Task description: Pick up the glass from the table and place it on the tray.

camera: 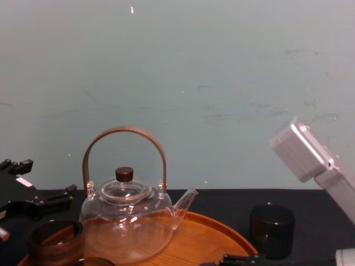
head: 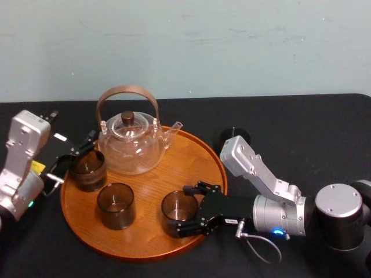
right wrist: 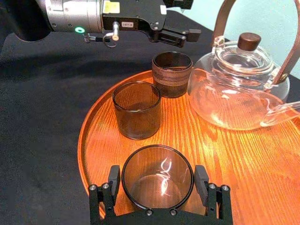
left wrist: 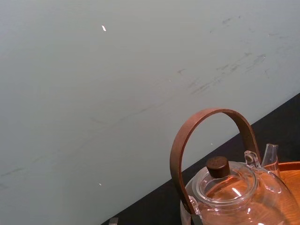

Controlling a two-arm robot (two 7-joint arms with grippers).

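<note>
Right wrist view: the glass (right wrist: pixel 157 185) stands upright on the tray (right wrist: pixel 86 140), near the tray's front rim on the robot's right side. The right gripper (right wrist: pixel 157 172) is around it, with the fingers (right wrist: pixel 114 180) open on opposite sides of its wall. A second glass (right wrist: pixel 137 112) stands farther in on the tray, apart from the first. A third glass (right wrist: pixel 172 75) stands at the tray's left edge, just beside the teapot (right wrist: pixel 234 93). The left gripper (head: pixel 74 155) hovers by the third glass with its fingers spread. A fourth glass (camera: pixel 272 230) stands on the bench (head: pixel 290 127), off the tray to the right.
</note>
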